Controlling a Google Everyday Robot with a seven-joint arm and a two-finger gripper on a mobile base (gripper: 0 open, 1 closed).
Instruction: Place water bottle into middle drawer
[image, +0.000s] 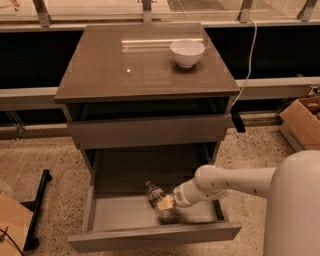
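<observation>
The water bottle is small and clear, and its capped end points to the back left. It is low inside the open middle drawer, near the middle of the pale floor. My gripper reaches in from the right on a white arm and is opening at the bottle's lower half. The bottle's base shows below the gripper. I cannot tell whether the bottle rests on the floor or hangs just above it.
A white bowl stands on the cabinet top. The drawer above is closed. A cardboard box sits on the floor at the right, and a black stand and another box at the left.
</observation>
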